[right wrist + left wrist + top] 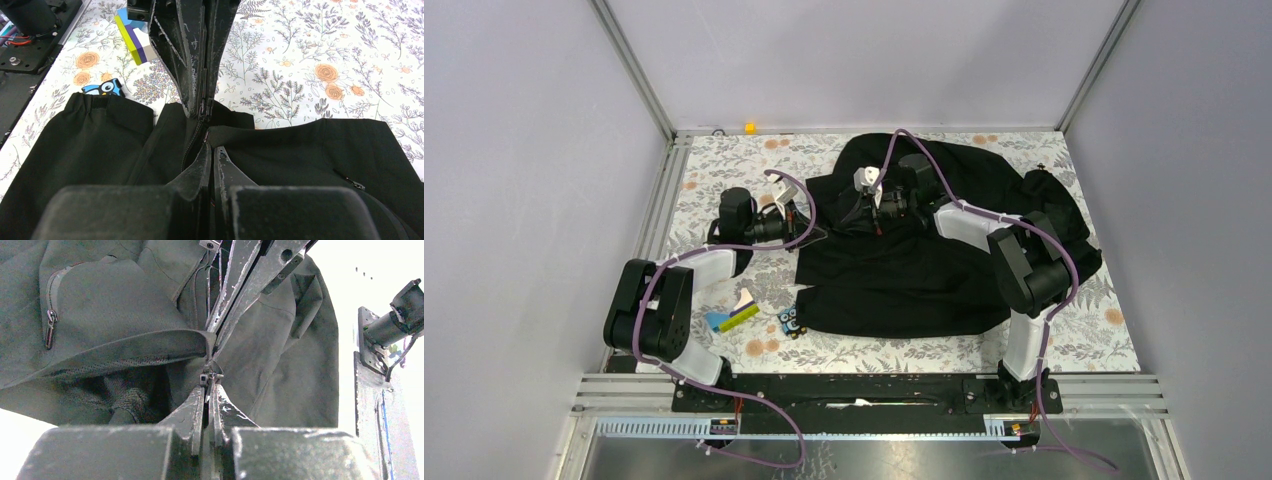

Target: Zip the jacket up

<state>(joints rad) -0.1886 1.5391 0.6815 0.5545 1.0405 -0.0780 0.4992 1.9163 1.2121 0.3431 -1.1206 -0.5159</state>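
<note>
The large black soft-fabric jacket (904, 280) lies spread flat across the middle and right of the white floral-print tablecloth (1074, 335), and both my arms reach onto its left part. My left gripper (210, 387) is closed tight, its two dark metal fingers pressed together on the edge of the jacket where the front zipper (191, 147) runs out. A small metal zipper piece (209, 377) sits right at their tips. My right gripper (212, 150) comes at the same spot from the opposite side. Its fingers are also pinched shut on the jacket, on the zipper line, with the tips almost meeting those of my left one. Between the two sets of tips I see only a short stretch of the toothed track and folded cloth. I cannot tell whether the two sides of the track are joined there. From my left wrist the fabric bunches in a raised fold beside the grip, and a short pocket zipper (50, 322) with a dangling pull shows on the panel to the left. On the cloth just off the jacket's edge lie a small blue owl figure (104, 88) and a yellow-green, purple and white block (132, 42), neither touching my fingers.
</note>
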